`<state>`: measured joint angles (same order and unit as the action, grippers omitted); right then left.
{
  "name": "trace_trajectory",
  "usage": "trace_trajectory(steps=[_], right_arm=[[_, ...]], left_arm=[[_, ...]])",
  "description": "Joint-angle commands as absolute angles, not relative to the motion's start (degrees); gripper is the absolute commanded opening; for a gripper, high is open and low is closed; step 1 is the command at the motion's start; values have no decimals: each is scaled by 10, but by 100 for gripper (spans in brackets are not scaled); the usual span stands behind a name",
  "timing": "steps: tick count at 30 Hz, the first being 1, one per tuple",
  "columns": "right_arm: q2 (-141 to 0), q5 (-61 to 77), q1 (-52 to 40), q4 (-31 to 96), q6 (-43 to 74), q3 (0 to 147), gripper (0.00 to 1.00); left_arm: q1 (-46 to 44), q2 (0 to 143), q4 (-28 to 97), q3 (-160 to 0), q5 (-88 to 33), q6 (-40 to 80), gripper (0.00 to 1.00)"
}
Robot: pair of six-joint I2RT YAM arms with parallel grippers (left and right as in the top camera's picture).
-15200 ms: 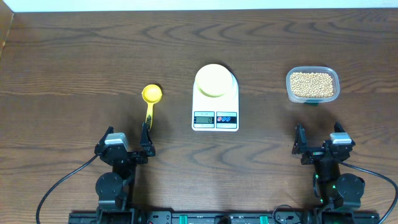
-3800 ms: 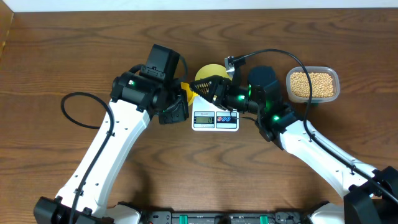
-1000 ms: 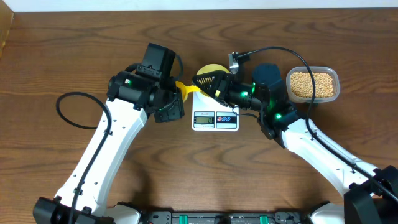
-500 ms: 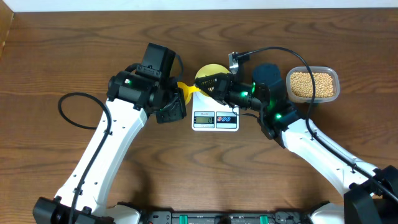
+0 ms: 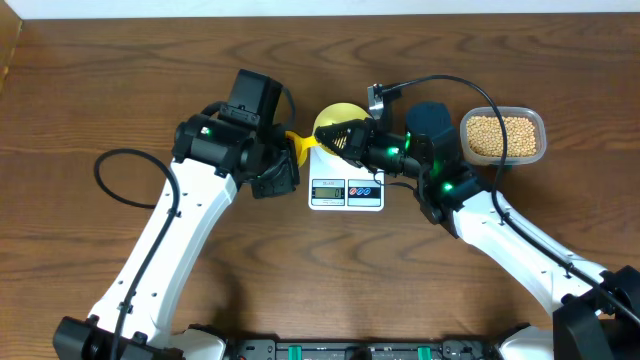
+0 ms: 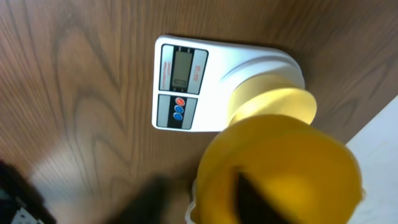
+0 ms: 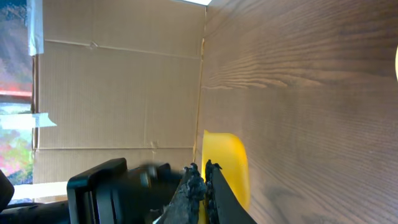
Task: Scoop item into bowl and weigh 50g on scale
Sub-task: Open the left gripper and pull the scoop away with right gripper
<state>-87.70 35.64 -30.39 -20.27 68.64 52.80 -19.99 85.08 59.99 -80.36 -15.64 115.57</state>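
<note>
The bright yellow scoop (image 5: 302,147) hangs in the air by the scale's left rear corner, between my two grippers. My right gripper (image 5: 326,142) is shut on it; in the right wrist view its fingertips (image 7: 198,168) pinch the scoop (image 7: 227,168) edge-on. My left gripper (image 5: 283,170) is beside the scoop with its jaws apart; in the left wrist view that gripper (image 6: 199,194) shows blurred dark fingers around the scoop's cup (image 6: 292,168). The pale yellow-green bowl (image 5: 340,113) sits on the white scale (image 5: 346,192). The beans (image 5: 502,134) fill a clear tub at the right.
The clear tub (image 5: 464,140) stands on the table right of the scale, just behind my right arm's wrist (image 5: 428,125). The left wrist view shows the scale (image 6: 183,81) and the bowl (image 6: 273,102) below the scoop. A cardboard wall (image 7: 118,81) stands at the table's left side.
My right gripper has closed on the scoop over the last second. My left gripper's jaws have come apart, and it has shifted slightly toward the scale.
</note>
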Motion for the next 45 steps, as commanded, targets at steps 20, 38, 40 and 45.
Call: trace_trajectory(steps=[20, 38, 40, 45], right_arm=[[-875, 342, -232, -156, 551, 540, 1], [-747, 158, -220, 208, 320, 665, 1], [-732, 101, -220, 264, 296, 684, 1], [-692, -86, -220, 377, 279, 715, 1]], left_arm=[[-135, 745, 604, -812, -111, 880, 91], [-134, 738, 642, -812, -22, 598, 91], [-134, 738, 640, -812, -18, 581, 92], [-135, 748, 642, -812, -17, 473, 91]])
